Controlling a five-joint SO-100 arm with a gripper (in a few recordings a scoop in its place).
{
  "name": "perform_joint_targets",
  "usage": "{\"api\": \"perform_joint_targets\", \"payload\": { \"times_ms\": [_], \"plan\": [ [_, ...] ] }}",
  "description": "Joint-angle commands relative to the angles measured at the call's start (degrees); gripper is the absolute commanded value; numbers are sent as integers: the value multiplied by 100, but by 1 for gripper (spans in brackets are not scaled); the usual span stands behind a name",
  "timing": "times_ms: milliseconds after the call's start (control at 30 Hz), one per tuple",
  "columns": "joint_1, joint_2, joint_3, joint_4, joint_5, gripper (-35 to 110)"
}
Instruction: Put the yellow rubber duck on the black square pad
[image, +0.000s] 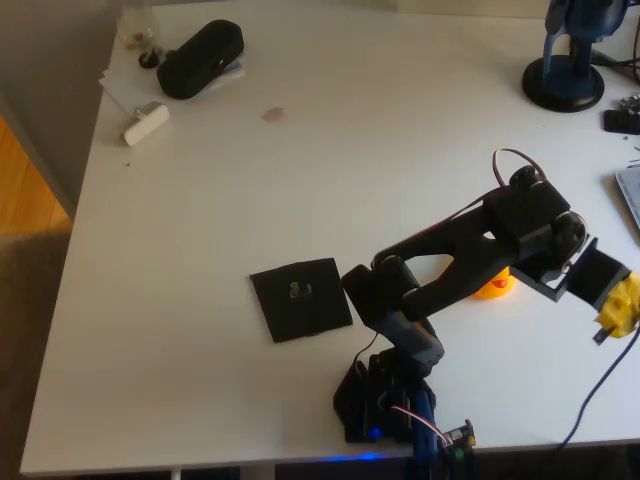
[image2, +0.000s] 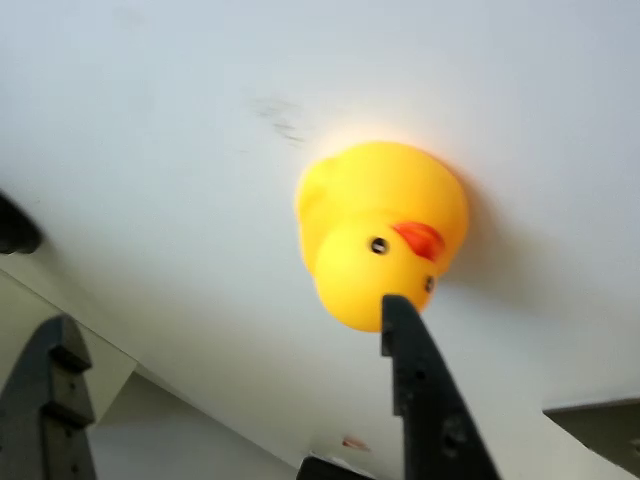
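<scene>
from the wrist view i found the pincer (image2: 230, 345) spread wide and holding nothing, one finger tip (image2: 400, 315) just in front of the yellow rubber duck (image2: 385, 235). the duck sat on the white tabletop (image: 300, 180), partly hidden under the arm in the overhead view. the black square pad (image: 300, 298) lay apart, left of the arm's base.

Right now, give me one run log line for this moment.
phase: approach | hand: open, empty | small yellow rubber duck: on white table, ahead of hand, ungrasped | thin black square pad: bare, apart from duck
</scene>
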Motion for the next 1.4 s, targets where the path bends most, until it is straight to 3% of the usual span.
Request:
{"api": "perform_joint_targets", "payload": {
  "times_ms": [0, 567, 933, 1367],
  "plan": [
    [246, 0, -26, -132, -88, 34],
    [229, -756, -26, -105, -62, 34],
    [-677, -686, 325, -79, -35, 34],
    [-923, -677, 255, -132, -44, 34]
  ]
}}
